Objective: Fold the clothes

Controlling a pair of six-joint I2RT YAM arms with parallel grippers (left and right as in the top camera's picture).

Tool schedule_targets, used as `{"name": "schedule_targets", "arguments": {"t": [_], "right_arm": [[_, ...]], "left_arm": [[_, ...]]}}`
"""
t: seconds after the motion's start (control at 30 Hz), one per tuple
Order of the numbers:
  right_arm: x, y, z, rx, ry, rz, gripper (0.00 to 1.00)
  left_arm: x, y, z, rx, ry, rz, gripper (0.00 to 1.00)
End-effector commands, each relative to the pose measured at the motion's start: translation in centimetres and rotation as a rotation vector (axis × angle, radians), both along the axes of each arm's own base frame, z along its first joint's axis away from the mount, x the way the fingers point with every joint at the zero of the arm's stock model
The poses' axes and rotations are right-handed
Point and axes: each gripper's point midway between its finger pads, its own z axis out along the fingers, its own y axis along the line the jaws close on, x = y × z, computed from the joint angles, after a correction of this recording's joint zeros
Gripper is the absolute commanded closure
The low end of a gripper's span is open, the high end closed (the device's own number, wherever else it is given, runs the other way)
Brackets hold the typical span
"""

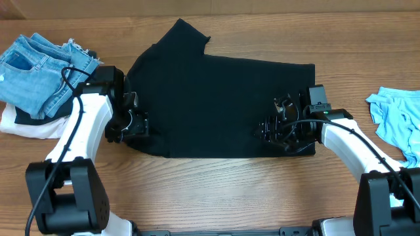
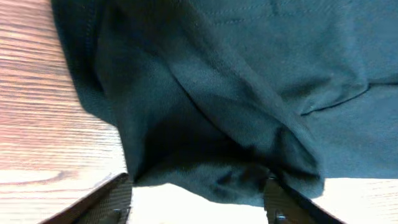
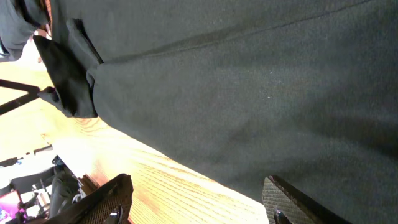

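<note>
Left gripper (image 2: 198,186) jaws stand wide apart, released, a bunched fold of the black T-shirt (image 1: 216,105) lying between them. The right gripper (image 1: 279,128) is spread open too, over the shirt's near right corner. Mid-desk (image 1: 210,190), the shirt lies flattened sideways, one sleeve out. I judge it early, with most folds left.

Item: I see one plain black T-shirt (image 1: 223,105) of soft fabric.
Pose: lying flat as a rough rectangle, long side running left to right.
Sleeve: one sticks out at far left.
Left edge: I see it bunched and creased.
</note>
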Motion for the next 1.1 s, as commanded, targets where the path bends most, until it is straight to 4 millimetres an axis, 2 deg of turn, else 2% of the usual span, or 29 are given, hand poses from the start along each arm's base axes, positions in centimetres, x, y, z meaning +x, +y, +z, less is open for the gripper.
{"name": "schedule_targets", "arguments": {"t": [0.0,0.07,0.1,0.17,0.27,0.3,0.33,0.43,0.5,0.57,0.6,0.67,0.73,0.77,0.8,0.87,0.9,0.97,1.07], "right_arm": [[0.8,0.0,0.6,-0.011,-0.038,0.006,0.29],[0.8,-0.1,0.5,-0.021,-0.037,0.004,0.29],[0.8,-0.1,0.5,-0.021,-0.037,0.004,0.29],[0.8,-0.1,0.5,-0.021,-0.036,0.004,0.29],[0.9,-0.5,0.2,-0.046,-0.038,-0.003,0.29],[0.9,-0.5,0.2,-0.047,-0.038,-0.003,0.29],[0.8,-0.8,-0.1,-0.07,-0.015,-0.028,0.33],[-0.5,-5.3,-2.8,-0.331,0.16,-0.255,0.36],[-1.1,-5.7,-3.4,-0.355,0.191,-0.282,0.51],[-1.7,-6.0,-4.3,-0.36,0.225,-0.331,0.58],[-2.0,-6.2,-4.8,-0.367,0.237,-0.352,0.67],[-2.4,-6.7,-6.0,-0.394,0.265,-0.395,0.79],[-3.0,-7.4,-8.1,-0.438,0.326,-0.448,0.91],[-3.3,-7.5,-8.8,-0.445,0.355,-0.459,0.96],[-3.6,-7.8,-9.5,-0.458,0.389,-0.479,0.96],[-4.1,-9.0,-10.0,-0.471,0.437,-0.519,0.96],[-4.3,-10.1,-10.1,-0.491,0.453,-0.548,0.96],[-4.4,-11.1,-10.1,-0.492,0.458,-0.556,0.96],[-4.4,-11.1,-10.1,-0.494,0.451,-0.542,0.96]], "left_arm": [[-2.6,-2.0,-3.5,-0.078,0.153,-0.046,0.57],[-2.8,-2.2,-3.9,-0.084,0.173,-0.04,0.91],[-2.8,-2.1,-3.7,-0.084,0.176,-0.032,0.96],[-2.7,-0.9,-2.6,-0.055,0.186,-0.012,0.96],[-2.9,2.9,-0.2,0.071,0.2,0.023,0.96],[-3.1,3.4,0.1,0.083,0.209,0.033,0.96],[-3.3,3.9,0.2,0.082,0.218,0.045,0.96],[-3.6,4.9,0.3,0.106,0.228,0.086,0.96],[-3.7,5.4,0.3,0.124,0.234,0.114,0.96],[-3.7,5.6,0.3,0.124,0.231,0.12,0.96],[-3.7,5.6,0.3,0.123,0.23,0.12,0.95],[-3.6,5.6,0.3,0.123,0.229,0.12,0.9],[-3.6,5.6,0.3,0.123,0.229,0.12,0.62],[-3.7,5.6,0.3,0.123,0.233,0.12,0.59],[-3.8,5.5,0.3,0.122,0.234,0.12,0.58],[-3.8,5.0,0.3,0.092,0.238,0.123,0.48],[-3.8,3.7,0.4,0.017,0.238,0.123,0.45],[-3.7,1.3,0.7,-0.096,0.236,0.076,0.45],[-3.5,-0.4,0.4,-0.065,0.222,-0.018,0.43]]}}
